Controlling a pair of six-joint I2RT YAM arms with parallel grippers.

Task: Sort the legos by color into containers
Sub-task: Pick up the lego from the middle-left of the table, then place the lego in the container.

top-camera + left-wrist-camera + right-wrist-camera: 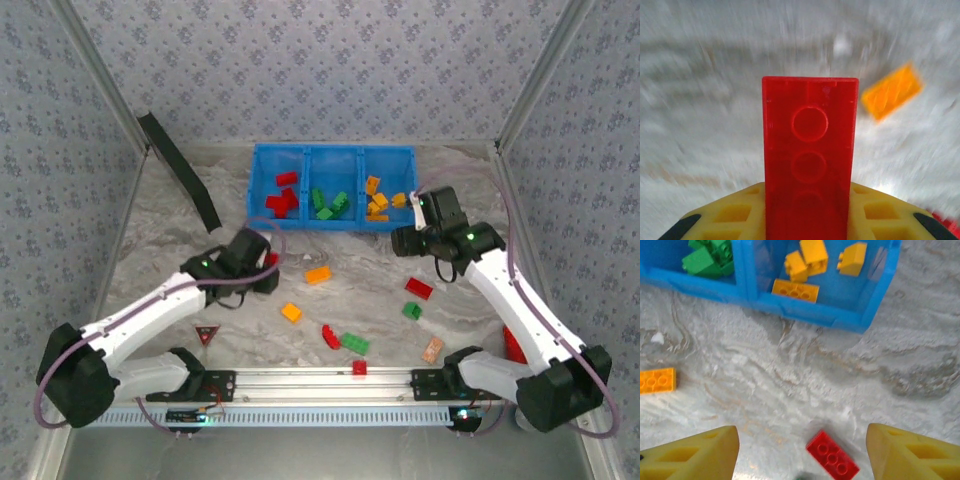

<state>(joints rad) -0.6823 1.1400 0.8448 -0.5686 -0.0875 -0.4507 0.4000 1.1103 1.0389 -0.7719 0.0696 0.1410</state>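
top external view puts me a bit past halfway, by my reckoning. the blue tray (330, 149) at the back of the tabletop (170, 290) already carries sorted legos: red ones (283, 198) in its left compartment, green ones (328, 205) in the middle, orange-yellow ones (380, 200) in the right. my left fingers (730, 215) are clamped on a held red brick (810, 160), which stands up between the pads, off the tabletop and in front of the tray's left compartment; it belongs in that left compartment and is not there yet. my right fingers (695, 455) stand wide apart with nothing in them, hovering in front of the tray's right compartment, over a loose red brick (832, 460). left to do, all in front of the tray: a near orange brick (318, 274) close to it, a far orange brick (291, 312) further out, a second red brick (331, 337) beside a long green brick (354, 343), a small red brick (359, 368) furthest from the tray, a small green brick (412, 311) just past the loose red one, and a tan brick beyond it. so i judge eight loose pieces remain, plus the one i hold.
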